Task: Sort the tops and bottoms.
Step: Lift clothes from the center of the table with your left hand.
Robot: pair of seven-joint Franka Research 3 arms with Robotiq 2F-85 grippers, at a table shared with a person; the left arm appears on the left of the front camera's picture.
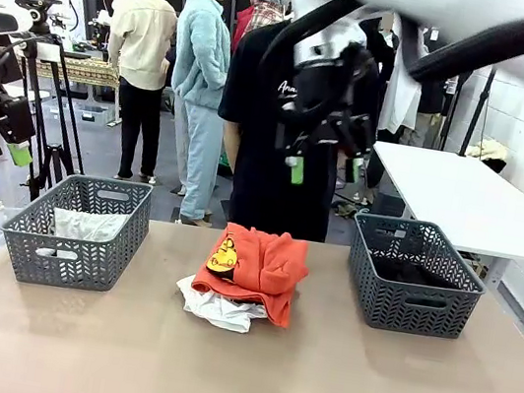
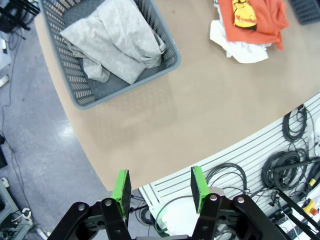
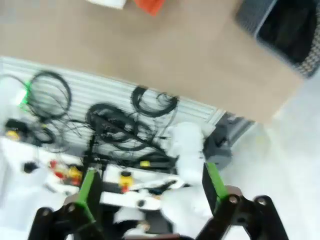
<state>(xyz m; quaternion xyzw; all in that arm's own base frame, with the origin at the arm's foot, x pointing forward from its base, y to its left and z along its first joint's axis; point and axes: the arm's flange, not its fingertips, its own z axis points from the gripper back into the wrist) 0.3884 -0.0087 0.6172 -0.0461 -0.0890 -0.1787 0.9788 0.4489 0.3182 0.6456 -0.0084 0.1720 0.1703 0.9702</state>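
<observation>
The orange top with a yellow graphic (image 1: 262, 261) lies mid-table on a white top (image 1: 219, 308). A light grey top (image 1: 88, 225) rests in the left basket (image 1: 67, 260). Something dark lies in the right basket (image 1: 414, 305); I cannot tell whether it is bottoms. My right gripper (image 1: 326, 169) hangs open high up near the table's near edge. My left gripper (image 1: 5, 148) is raised beyond the table's left end. In the left wrist view the left gripper (image 2: 160, 186) is open and empty over the table edge, with the grey top (image 2: 117, 42), orange top (image 2: 255, 17) and white top (image 2: 240, 47) ahead. The right gripper (image 3: 151, 189) looks open.
A person in a black T-shirt (image 1: 261, 137) stands at the far side behind the pile. A white table (image 1: 471, 200) stands back right, and a tripod (image 1: 51, 113) back left. Cables (image 2: 295, 160) lie below the table's near edge. Bare tabletop (image 1: 234, 372) stretches in front.
</observation>
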